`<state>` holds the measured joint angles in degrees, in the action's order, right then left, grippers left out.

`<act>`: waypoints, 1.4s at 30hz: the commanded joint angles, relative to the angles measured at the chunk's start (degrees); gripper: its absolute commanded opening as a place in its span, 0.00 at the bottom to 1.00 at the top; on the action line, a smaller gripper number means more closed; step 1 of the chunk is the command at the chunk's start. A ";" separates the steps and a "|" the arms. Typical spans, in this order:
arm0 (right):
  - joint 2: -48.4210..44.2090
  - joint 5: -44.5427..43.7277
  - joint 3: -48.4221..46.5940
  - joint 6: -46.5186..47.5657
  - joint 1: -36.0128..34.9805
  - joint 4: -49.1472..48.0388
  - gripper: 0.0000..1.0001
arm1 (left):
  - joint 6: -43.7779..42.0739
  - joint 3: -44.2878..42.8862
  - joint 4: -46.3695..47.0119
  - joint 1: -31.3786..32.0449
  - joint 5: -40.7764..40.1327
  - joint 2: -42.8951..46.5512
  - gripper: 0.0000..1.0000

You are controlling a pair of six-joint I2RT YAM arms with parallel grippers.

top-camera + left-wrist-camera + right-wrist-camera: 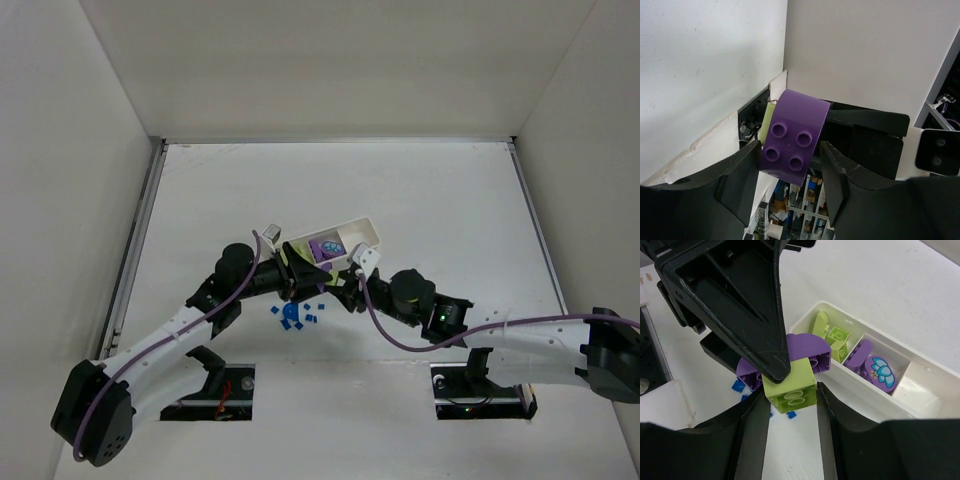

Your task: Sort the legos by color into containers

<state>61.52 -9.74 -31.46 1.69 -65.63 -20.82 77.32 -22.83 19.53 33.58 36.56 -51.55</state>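
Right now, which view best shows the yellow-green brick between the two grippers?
Right wrist: the yellow-green brick sits close up in the right gripper. Left wrist shows only a green edge behind the purple block; top external, too small.

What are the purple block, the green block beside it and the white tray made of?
Purple block: likely hard moulded plastic, smooth satin faces, crisp round studs. Green block: seemingly the same plastic, soft sheen, crisp moulded edges. White tray: probably thin glossy plastic; its rounded walls catch light.
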 commanded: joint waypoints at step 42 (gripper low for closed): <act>-2.81 5.08 -1.14 -9.51 4.94 -2.73 0.31 | 3.10 10.70 14.14 -16.91 -1.67 10.06 0.08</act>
<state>60.34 -6.42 -32.38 -6.09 -61.41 -21.04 81.06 -13.37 31.55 19.79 33.63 -42.78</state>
